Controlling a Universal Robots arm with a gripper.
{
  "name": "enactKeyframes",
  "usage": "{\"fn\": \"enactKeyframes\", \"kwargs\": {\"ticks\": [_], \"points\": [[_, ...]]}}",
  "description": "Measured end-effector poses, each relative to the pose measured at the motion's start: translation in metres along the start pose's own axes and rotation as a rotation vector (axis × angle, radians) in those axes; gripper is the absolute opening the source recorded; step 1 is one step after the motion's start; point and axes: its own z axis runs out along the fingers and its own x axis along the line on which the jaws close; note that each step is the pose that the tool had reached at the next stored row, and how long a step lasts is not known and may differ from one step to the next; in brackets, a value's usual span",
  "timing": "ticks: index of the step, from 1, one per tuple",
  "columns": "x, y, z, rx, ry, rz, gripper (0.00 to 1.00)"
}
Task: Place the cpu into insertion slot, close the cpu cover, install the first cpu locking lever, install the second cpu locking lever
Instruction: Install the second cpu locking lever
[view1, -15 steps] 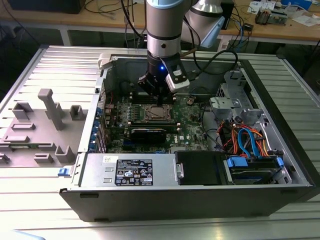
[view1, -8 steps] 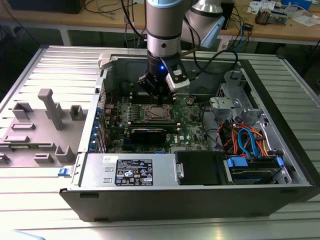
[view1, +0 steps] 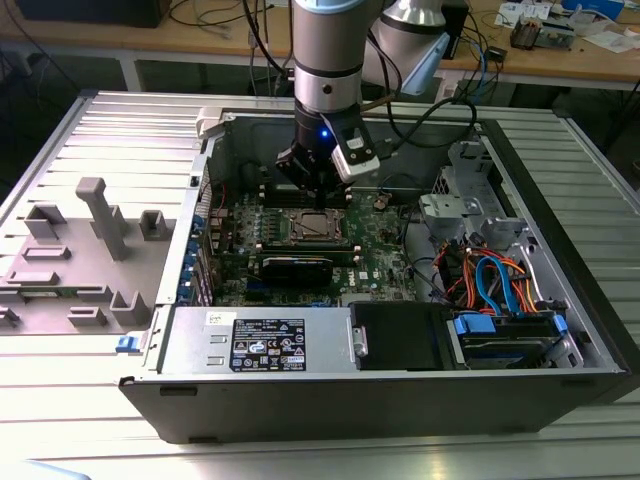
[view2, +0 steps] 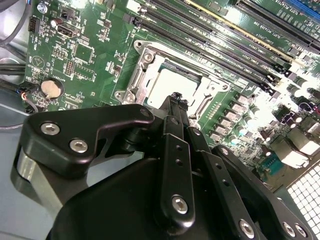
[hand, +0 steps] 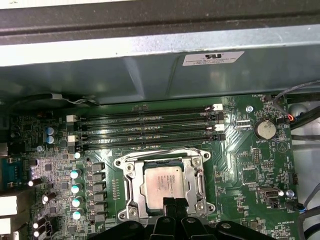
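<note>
Gripper (view1: 318, 190) hangs over the open computer case (view1: 560, 330) in the exterior view — cpu (view1: 316, 226) just below it. In the second wrist view its fingers (view2: 175, 102) look pressed together above the cpu (view2: 170, 85). In the first wrist view — cpu (hand: 165, 181) in the slot, cover (hand: 131, 185) framing it.

You'll see the cpu (hand: 165, 182), a flat square chip with a dull silver top, lying level inside the insertion slot (hand: 131, 186) on the green board. The cpu cover (hand: 161, 156), a thin metal frame, lies flat around it, framing the chip through its cut-out.
</note>
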Motion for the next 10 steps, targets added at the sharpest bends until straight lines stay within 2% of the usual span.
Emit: {"fn": "enactKeyframes", "kwargs": {"ticks": [10], "points": [[-0.0001,-0.0018,0.0,-0.0001,-0.0001,0.0,0.11]]}}
